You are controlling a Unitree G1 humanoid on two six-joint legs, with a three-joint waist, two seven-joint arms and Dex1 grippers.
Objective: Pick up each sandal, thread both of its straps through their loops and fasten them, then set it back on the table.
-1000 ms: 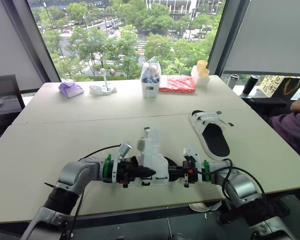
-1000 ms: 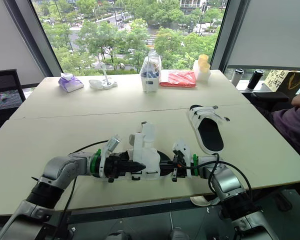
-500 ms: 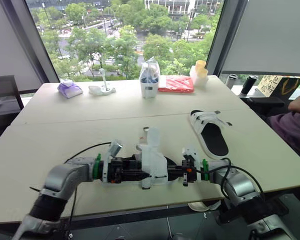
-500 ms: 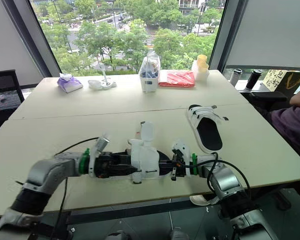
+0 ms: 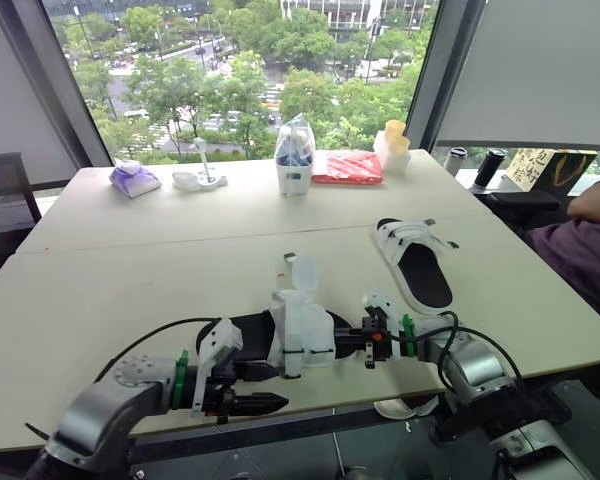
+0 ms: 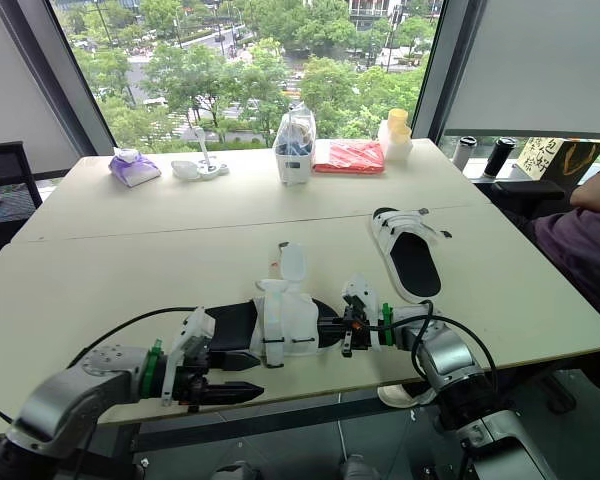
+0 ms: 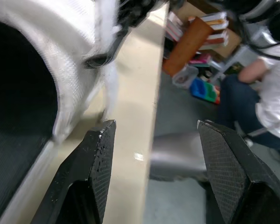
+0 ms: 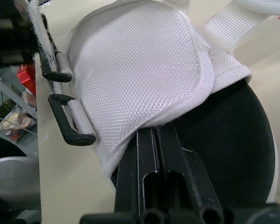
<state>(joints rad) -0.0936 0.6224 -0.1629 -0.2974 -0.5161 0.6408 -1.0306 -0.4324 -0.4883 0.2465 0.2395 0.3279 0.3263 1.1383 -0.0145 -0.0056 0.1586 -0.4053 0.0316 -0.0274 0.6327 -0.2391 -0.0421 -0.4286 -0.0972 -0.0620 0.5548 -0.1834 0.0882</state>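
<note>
Two grippers, turned inward across the front.
At 7 o'clock the left gripper point(image 5: 272, 403) points toward 3, fingers spread wide; at 5 o'clock the right gripper point(image 5: 346, 341) points toward 9, fingers pressed together.

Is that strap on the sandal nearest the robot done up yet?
Undone. On the near sandal, the white strap sticks up with its end free, not pressed flat on the upper.

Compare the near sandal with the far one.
The near sandal lies crosswise along the table's front edge; the far sandal points away from the robot. The right tool grips the near sandal; the far sandal lies untouched. One strap of the near sandal sticks up loose; the far sandal's straps lie low. Both are white with black footbeds.
</note>
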